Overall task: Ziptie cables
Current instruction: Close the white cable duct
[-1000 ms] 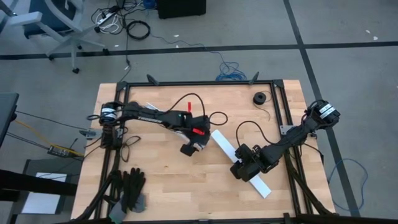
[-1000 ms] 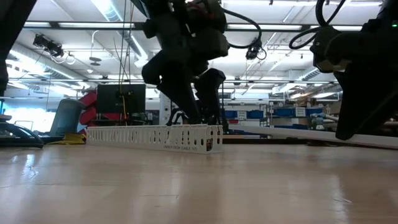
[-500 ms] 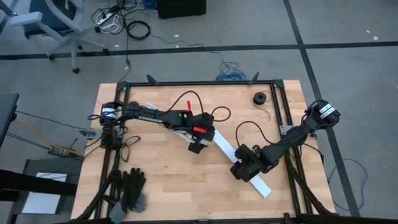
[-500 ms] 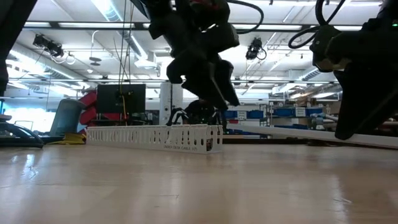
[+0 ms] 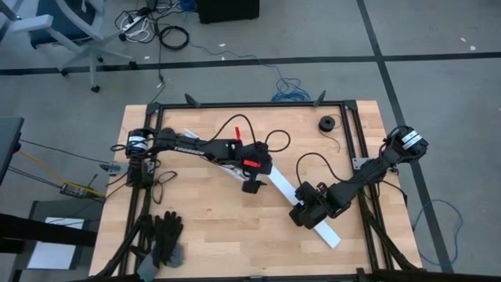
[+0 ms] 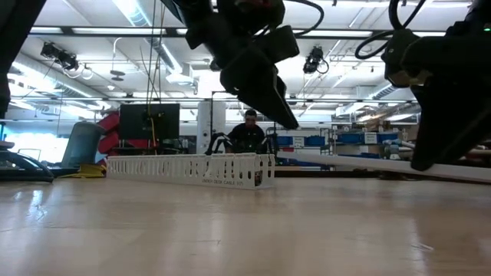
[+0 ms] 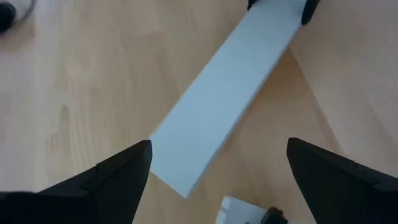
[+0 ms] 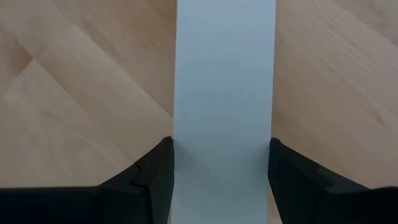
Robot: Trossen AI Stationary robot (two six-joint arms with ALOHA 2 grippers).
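Cables show in the high and low views. A long flat white strip runs slantwise across the table's middle, from its far-left end toward the near right. My right gripper is shut on it. My left gripper hangs open above the strip's far-left end. Its two fingers stand wide on either side of that end and touch nothing. A white slotted channel lies on the table under the left arm. My right gripper pinches the white strip by its two long edges, one finger on each edge, in the strip's near-right half. The fingers slant down from above and lie across the strip. Whether the strip is lifted off the table, I cannot tell.
A dark spool sits at the far right of the table. Black gloves lie at the near left. The black frame rails run round the table's edges. A person shows far back in the room.
My left gripper has swung toward the table's right, toward the white strip's far-left end. It has tipped up from pointing nearly straight down to slanting, and rolled a little. It has stayed open. The right gripper and the strip have kept still.
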